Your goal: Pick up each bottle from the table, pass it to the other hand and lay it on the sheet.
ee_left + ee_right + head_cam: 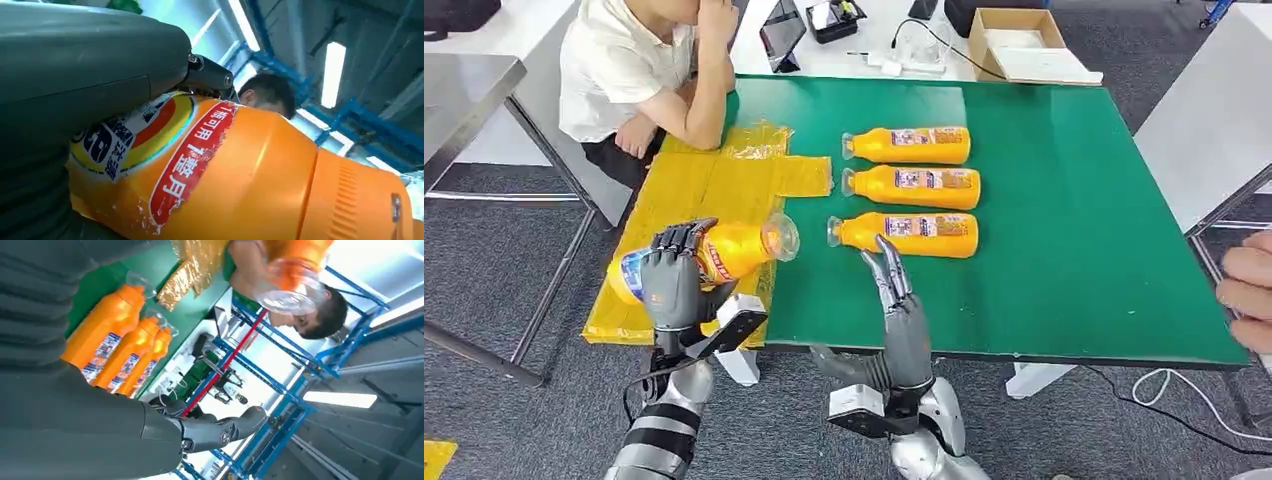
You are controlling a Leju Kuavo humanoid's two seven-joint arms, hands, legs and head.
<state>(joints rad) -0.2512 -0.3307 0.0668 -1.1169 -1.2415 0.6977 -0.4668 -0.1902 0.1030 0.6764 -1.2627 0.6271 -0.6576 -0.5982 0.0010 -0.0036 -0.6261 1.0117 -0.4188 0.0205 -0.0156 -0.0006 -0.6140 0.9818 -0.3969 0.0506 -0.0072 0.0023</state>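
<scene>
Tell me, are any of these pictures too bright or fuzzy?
Head view: evenly lit and sharp, with the three orange plastic bottles clear on the green table. Left wrist view: ceiling strip lights glare white; the held orange bottle looks huge up close. Right wrist view: the background washes out white, and the clear cap is blurry.

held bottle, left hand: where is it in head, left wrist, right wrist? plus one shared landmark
Head view: held bottle, gripped by the left hand over the yellow sheet.
Left wrist view: its orange body, close up.
Right wrist view: its clear cap end.
Shared landmark: the seated person.
</scene>
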